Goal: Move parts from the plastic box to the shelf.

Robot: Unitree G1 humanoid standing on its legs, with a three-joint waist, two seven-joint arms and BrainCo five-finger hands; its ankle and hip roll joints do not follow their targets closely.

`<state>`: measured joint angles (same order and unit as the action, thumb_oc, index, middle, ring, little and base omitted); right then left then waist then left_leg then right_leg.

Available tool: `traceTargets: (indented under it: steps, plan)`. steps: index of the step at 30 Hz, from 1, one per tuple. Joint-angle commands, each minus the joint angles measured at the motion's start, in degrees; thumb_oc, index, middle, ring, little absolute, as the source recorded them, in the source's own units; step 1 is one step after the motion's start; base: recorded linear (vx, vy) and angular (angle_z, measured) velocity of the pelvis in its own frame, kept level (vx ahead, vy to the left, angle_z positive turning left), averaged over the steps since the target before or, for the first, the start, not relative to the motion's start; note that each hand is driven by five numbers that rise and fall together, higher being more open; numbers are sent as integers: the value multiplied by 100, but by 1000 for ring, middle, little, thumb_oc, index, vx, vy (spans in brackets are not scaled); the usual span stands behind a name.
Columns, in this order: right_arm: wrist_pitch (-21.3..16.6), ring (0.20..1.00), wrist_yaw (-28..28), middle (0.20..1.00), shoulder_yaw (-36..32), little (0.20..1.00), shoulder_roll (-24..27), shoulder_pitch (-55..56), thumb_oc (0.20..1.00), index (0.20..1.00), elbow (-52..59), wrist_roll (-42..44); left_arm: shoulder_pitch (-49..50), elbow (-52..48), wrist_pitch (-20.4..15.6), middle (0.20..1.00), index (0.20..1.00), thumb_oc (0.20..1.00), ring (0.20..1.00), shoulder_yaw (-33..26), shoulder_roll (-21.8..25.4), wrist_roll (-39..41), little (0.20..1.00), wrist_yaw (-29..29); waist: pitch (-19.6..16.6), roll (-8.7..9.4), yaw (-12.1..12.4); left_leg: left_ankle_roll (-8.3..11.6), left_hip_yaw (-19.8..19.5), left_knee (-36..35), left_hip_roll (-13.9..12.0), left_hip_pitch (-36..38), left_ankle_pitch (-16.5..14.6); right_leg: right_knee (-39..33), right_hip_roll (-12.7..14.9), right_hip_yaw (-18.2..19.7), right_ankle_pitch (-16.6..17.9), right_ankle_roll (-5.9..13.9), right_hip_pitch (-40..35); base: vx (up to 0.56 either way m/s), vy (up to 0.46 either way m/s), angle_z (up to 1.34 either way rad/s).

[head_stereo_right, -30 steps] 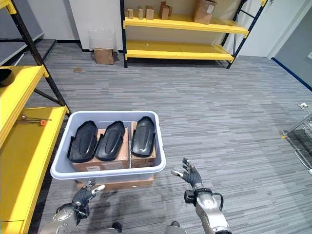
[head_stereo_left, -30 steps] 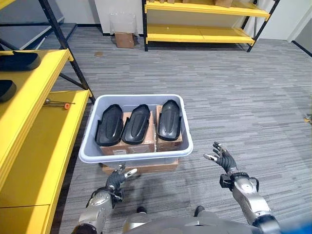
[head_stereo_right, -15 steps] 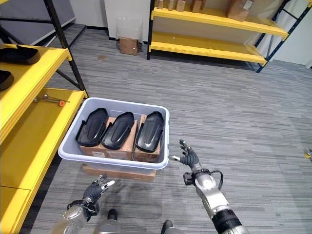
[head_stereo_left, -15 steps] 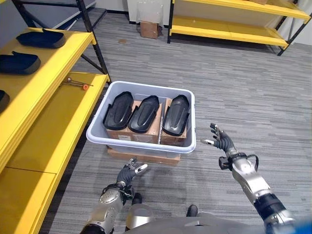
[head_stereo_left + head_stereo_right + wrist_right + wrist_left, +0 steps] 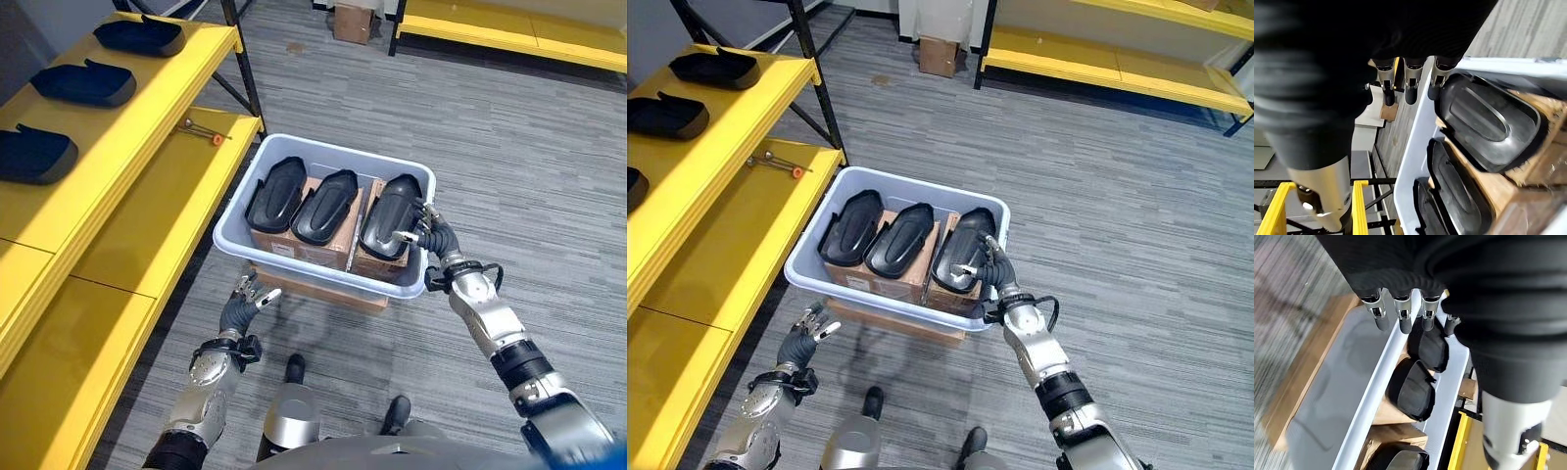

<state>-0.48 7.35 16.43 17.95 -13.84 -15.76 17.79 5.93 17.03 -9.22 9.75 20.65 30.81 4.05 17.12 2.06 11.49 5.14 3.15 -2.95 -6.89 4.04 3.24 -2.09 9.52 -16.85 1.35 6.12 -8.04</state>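
Observation:
A grey plastic box (image 5: pixel 315 270) stands on the floor and holds three black shell-shaped parts side by side on cardboard cartons. My right hand (image 5: pixel 432 236) reaches over the box's right rim, its straight fingers (image 5: pixel 1409 84) at the near edge of the rightmost part (image 5: pixel 390 216); the hand is open and I cannot tell if it touches. The middle part (image 5: pixel 328 207) and the left part (image 5: pixel 273 194) lie untouched. My left hand (image 5: pixel 241 310) hangs open in front of the box's left corner, below the rim (image 5: pixel 1382 376), holding nothing.
A yellow shelf (image 5: pixel 118 196) runs along the left; its upper tier carries three black parts (image 5: pixel 83 83). A small orange-handled tool (image 5: pixel 202 130) lies on the lower tier. A flat cardboard box (image 5: pixel 313 292) lies under the plastic box. Another yellow shelf (image 5: pixel 1117 73) stands at the back.
The camera has shifted. My right hand has moved from open floor beside the box up to the rightmost part. My left hand stays low before the box.

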Motion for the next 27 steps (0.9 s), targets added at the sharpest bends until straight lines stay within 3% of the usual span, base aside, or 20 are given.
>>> traceTargets:
  steps: [1, 3, 6, 7, 11, 14, 17, 21, 27]
  plan:
    - [-421, 1000, 79, 1000, 41, 1000, 111, 225, 1000, 1000, 464, -35, 126, -538, -645, 1000, 1000, 1000, 1000, -117, 119, -120, 1000, -688, -407, 133, -145, -249, 263, -6, -75, -217, 104, 230, 463, -8, 85, 359, -121, -79, 237, -21]
    - [-434, 1000, -36, 1000, -32, 1000, 74, 462, 1000, 1000, 517, -79, 90, -681, -853, 1000, 1000, 1000, 1000, -146, 211, -275, 1000, -664, -417, 122, -256, -338, 492, -51, 7, -80, 35, 339, 518, -98, 201, 399, -9, -102, 254, -34]
    - [-407, 1000, -322, 1000, -94, 1000, -49, 657, 1000, 1000, 476, -210, 112, -879, -1021, 1000, 1000, 1000, 1000, -323, 277, -101, 1000, -711, -357, 120, -326, -382, 1138, -101, 25, 221, -99, 834, 634, -712, 502, 475, 287, -131, 235, -77]
    - [-395, 1000, -335, 1000, -111, 1000, -85, 701, 1000, 1000, 442, -275, 118, -920, -1089, 1000, 1000, 1000, 1000, -355, 287, -76, 1000, -715, -331, 97, -353, -418, 1227, -129, 57, 291, -147, 995, 637, -727, 471, 481, 336, -110, 197, -125]
    - [-421, 1000, -343, 1000, -308, 1000, -31, 1023, 1000, 1000, 395, -285, 45, -1029, -1013, 1000, 1000, 1000, 1000, -517, 332, 120, 1000, -835, -369, 39, -574, -582, 1253, -183, 245, 298, -259, 1222, 41, -502, -104, 241, 414, -22, 113, -64]
    - [-426, 1000, -461, 1000, -389, 1000, 18, 1114, 1000, 1000, 383, -302, 129, -1040, -612, 1000, 1000, 1000, 1000, -592, 196, 782, 1000, -1017, -323, 71, -650, -548, 1372, -205, 369, 362, -282, 1096, -418, -546, -237, 34, 363, 28, 31, -13]
    - [-476, 1000, -433, 1000, -476, 1000, 45, 1218, 1000, 1000, 349, -302, 156, -994, -727, 1000, 1000, 1000, 1000, -553, 36, 814, 1000, -1047, -367, 99, -835, -572, 1123, -205, 545, 303, -290, 698, -777, 32, -255, -123, 329, 63, -48, -2]
    - [-525, 1000, -484, 1000, -531, 1000, 97, 1286, 1000, 1000, 340, -342, 122, -958, -846, 1000, 1000, 1000, 1000, -464, -115, 637, 1000, -1068, -498, 118, -943, -545, 1032, -205, 627, 260, -283, 277, -840, 324, -152, -182, 229, 71, -62, 21]
    - [-482, 1000, -538, 1000, -547, 1000, 103, 1313, 1000, 1000, 317, -316, 94, -962, -775, 1000, 1000, 1000, 1000, -342, -130, 449, 1000, -1011, -600, 67, -1064, -522, 1127, -193, 629, 385, -339, 153, -844, 396, -175, -213, 99, 106, -95, -1]
